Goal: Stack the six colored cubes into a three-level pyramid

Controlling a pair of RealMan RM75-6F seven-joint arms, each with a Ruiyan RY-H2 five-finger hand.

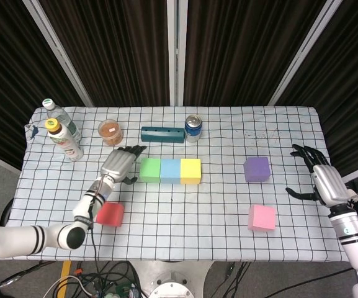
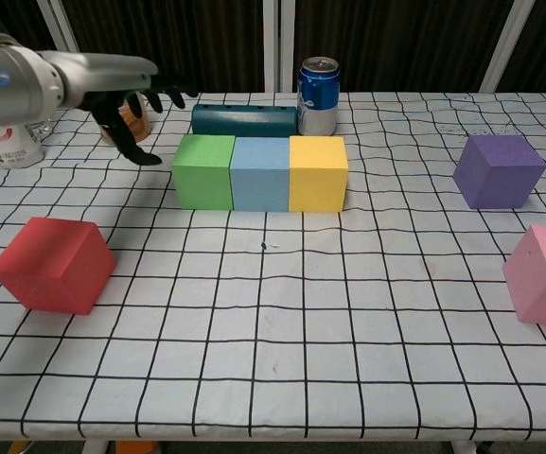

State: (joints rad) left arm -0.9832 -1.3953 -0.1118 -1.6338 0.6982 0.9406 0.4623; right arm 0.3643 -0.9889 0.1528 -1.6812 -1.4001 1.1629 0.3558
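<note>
A green cube (image 1: 150,170) (image 2: 203,171), a light blue cube (image 1: 170,170) (image 2: 259,174) and a yellow cube (image 1: 190,171) (image 2: 318,173) stand side by side in a row at mid-table. A red cube (image 1: 110,214) (image 2: 54,265) lies at the front left. On the right sit a purple cube (image 1: 257,169) (image 2: 498,170) and a pink cube (image 1: 262,218) (image 2: 545,274). My left hand (image 1: 117,164) (image 2: 129,96) hovers open just left of the green cube, apart from it. My right hand (image 1: 321,181) is open near the table's right edge, holding nothing.
Along the back stand a blue soda can (image 1: 193,128) (image 2: 318,96), a dark teal block with holes (image 1: 162,135) (image 2: 244,119), a jar of brown powder (image 1: 110,132) and two bottles (image 1: 62,138). The checkered tablecloth (image 1: 185,217) covers the table.
</note>
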